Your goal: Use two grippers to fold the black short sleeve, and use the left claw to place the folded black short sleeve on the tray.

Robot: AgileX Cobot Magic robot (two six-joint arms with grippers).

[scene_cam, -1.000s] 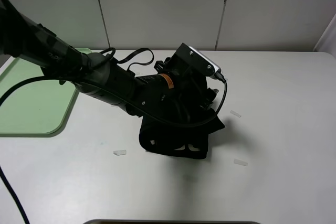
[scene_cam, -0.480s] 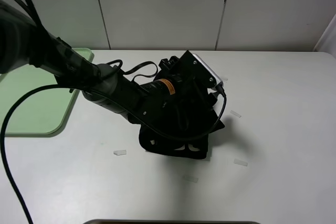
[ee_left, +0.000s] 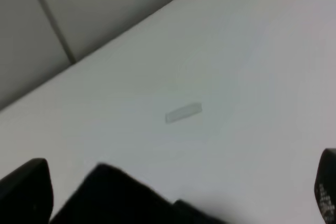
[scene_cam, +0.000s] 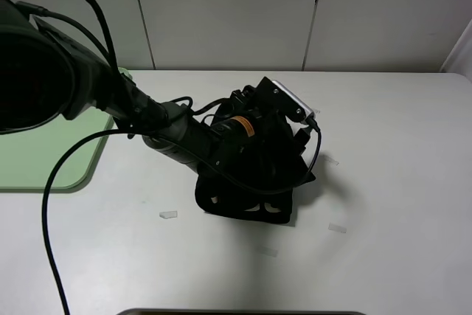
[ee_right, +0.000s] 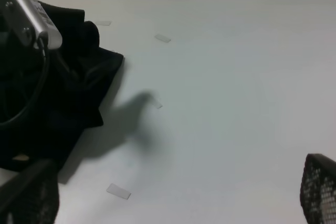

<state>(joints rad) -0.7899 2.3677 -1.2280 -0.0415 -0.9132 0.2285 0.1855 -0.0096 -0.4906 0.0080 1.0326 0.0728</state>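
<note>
The black short sleeve (scene_cam: 247, 195) lies folded in a small bundle at the middle of the white table. It also shows in the right wrist view (ee_right: 68, 87). My left arm (scene_cam: 221, 134) reaches across above it; in the exterior high view its fingers are lost against the black cloth. In the left wrist view my left gripper (ee_left: 176, 195) is open, fingertips far apart, with nothing between them. My right gripper (ee_right: 173, 195) is open and empty, off to the shirt's right over bare table. The green tray (scene_cam: 44, 160) sits at the far left.
Several small strips of clear tape lie on the table around the shirt, one (scene_cam: 168, 215) to its left and one (scene_cam: 338, 228) to its right. The left arm's cable (scene_cam: 51, 182) hangs over the table's left front. A panelled wall (scene_cam: 236, 12) stands behind the table.
My left arm has swung nearer the camera and its wrist has shifted slightly right and down above the shirt. The shirt bundle has barely moved.
</note>
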